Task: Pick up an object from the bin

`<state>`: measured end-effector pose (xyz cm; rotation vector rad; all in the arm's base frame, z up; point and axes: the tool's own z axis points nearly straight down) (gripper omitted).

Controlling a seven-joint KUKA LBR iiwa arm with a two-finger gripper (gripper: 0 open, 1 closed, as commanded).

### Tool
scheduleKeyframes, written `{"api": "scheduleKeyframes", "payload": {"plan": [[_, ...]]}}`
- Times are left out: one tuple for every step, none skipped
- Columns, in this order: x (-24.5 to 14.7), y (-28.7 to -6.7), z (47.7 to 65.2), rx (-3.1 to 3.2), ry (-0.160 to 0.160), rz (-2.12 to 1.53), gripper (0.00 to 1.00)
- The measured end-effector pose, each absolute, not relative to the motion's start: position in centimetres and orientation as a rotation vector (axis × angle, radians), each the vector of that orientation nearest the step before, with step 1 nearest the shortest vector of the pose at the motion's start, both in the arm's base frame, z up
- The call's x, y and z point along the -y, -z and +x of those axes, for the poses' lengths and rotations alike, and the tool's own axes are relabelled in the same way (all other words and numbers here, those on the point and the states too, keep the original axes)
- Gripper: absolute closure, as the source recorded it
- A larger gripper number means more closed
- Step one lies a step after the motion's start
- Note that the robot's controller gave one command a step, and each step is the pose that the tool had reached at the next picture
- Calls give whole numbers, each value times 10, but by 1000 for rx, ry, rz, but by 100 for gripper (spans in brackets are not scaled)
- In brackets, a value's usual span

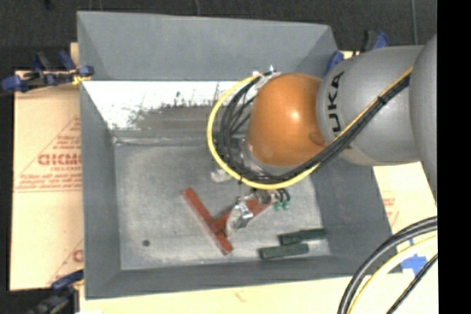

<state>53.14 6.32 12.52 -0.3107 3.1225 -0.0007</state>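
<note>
a: first entry?
b: red stick (202,213). long, thin, flat-sided, dull brick red. lies flat on the bin (96,180) floor, left of centre toward the front, slanting from upper left to lower right.
a: anything against it?
b: red piece (255,209). shorter, same colour, branching right from the stick's lower half. touching or overlapping, cannot tell which.
a: gripper?
b: gripper (241,215). bare metal, low over that junction, at the red piece. open or closed: cannot tell.
a: other stock?
b: upper green bar (302,236) and lower green bar (283,252). dark, matt, squared, near parallel, close together at the front right. green bit (280,205). small, brighter, just right of the gripper.
a: robot fittings?
b: orange cover (283,121). smooth, glossy, domed. yellow cable (212,136) looped round it. bin is grey metal, floor scuffed and speckled.
</note>
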Motion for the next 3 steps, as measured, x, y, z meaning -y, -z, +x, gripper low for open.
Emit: {"api": "scheduleKeyframes", "payload": {"plan": [[-60,-96,524,-3127,0,-275,100],[-60,-96,523,-3128,-1,-275,100],[-62,-122,516,-3134,-3,-248,100]]}}
